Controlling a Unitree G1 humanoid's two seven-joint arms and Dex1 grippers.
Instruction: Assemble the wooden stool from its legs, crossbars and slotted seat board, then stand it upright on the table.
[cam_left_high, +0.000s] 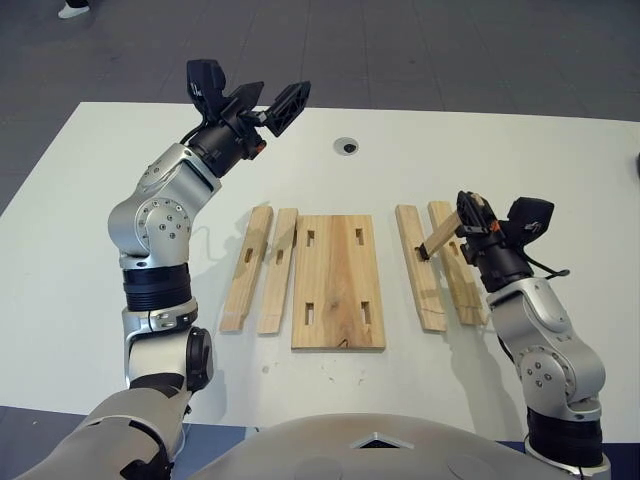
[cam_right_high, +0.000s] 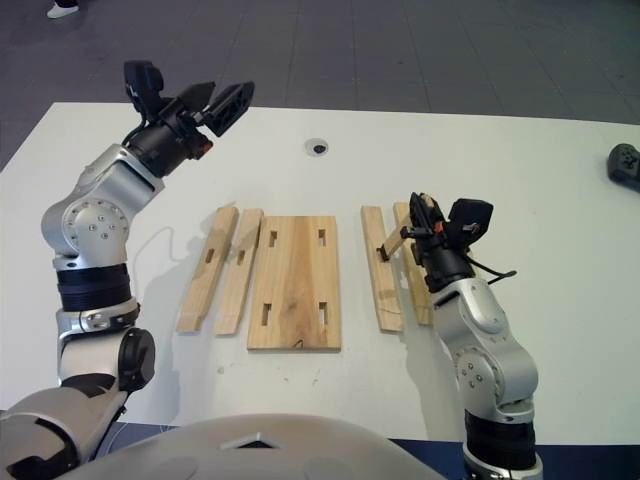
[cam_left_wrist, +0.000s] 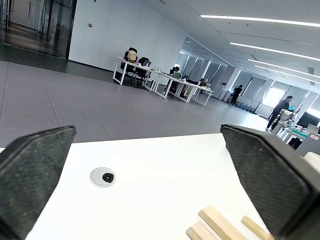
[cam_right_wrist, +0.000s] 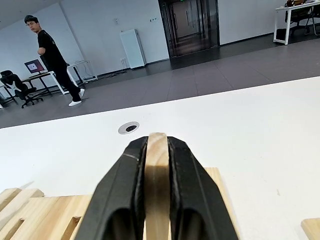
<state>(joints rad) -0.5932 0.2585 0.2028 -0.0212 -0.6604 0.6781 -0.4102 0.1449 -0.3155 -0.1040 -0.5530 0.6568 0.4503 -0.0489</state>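
Right gripper (cam_left_high: 466, 218) is clamped on a crossbar (cam_left_high: 442, 238), tilted with its lower end at the slot of the inner right leg (cam_left_high: 425, 295); we judge this angle suits seating it. Seat board (cam_left_high: 338, 280) lies flat, slots up, between that leg and the left legs (cam_left_high: 243, 285). Left gripper (cam_left_high: 265, 105) hangs wide open above the far side, well apart, presumably to stay out of the way.

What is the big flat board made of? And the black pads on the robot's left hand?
The seat board looks like bare, unpainted wood: pale, with grain streaks. The pads on the left hand look like matte rubber or foam, finely speckled.
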